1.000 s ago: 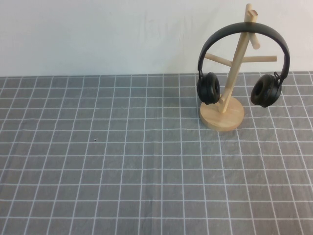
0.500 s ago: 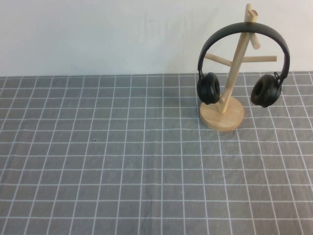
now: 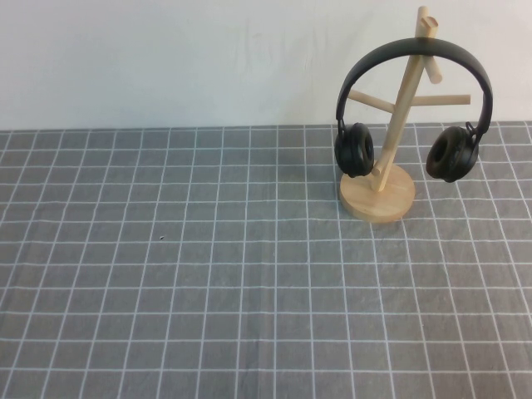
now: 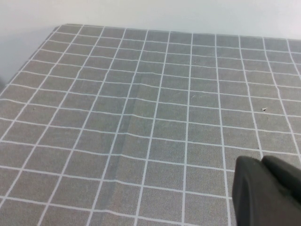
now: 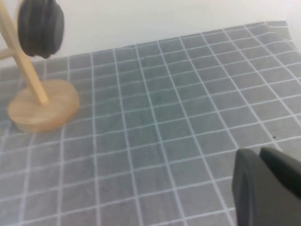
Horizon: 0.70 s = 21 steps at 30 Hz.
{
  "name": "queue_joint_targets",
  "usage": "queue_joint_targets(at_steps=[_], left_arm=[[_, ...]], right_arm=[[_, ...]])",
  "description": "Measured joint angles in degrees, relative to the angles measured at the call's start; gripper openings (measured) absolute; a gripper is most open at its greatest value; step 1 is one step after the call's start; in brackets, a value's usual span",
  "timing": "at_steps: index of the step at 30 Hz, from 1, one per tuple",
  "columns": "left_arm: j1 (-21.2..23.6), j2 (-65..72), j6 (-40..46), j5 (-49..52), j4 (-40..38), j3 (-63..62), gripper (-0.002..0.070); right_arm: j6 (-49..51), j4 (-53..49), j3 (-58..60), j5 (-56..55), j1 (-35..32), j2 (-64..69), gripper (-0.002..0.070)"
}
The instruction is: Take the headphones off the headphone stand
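The black headphones (image 3: 455, 56) hang by their headband over the top of the light wooden headphone stand (image 3: 399, 120) at the far right of the table, one ear cup on each side of the slanted pole. The right wrist view shows one ear cup (image 5: 41, 26) and the stand's round base (image 5: 44, 110). My right gripper (image 5: 259, 153) is shut and empty, well above the cloth, well short of the stand. My left gripper (image 4: 262, 161) is shut and empty over bare cloth. Neither arm shows in the high view.
A grey cloth with a white grid (image 3: 208, 274) covers the table. A white wall (image 3: 166, 58) rises close behind the stand. A shallow crease runs through the cloth in the left wrist view (image 4: 124, 122).
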Motion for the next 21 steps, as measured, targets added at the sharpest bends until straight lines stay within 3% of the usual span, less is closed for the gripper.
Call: queue_joint_targets(at_steps=[7,13,21], left_arm=[[0.0,0.0,0.0,0.0,0.0,0.0,-0.0004],[0.0,0.0,0.0,0.0,0.0,0.0,-0.0004],[0.0,0.0,0.0,0.0,0.0,0.0,-0.0004]], right_arm=[[-0.54,28.02,0.0,-9.14,0.0,0.0,-0.0006],[-1.98,33.47,-0.11,-10.64,0.0,0.0,-0.0006],[-6.3,30.89,-10.33,8.37,0.0,8.73,-0.0002]])
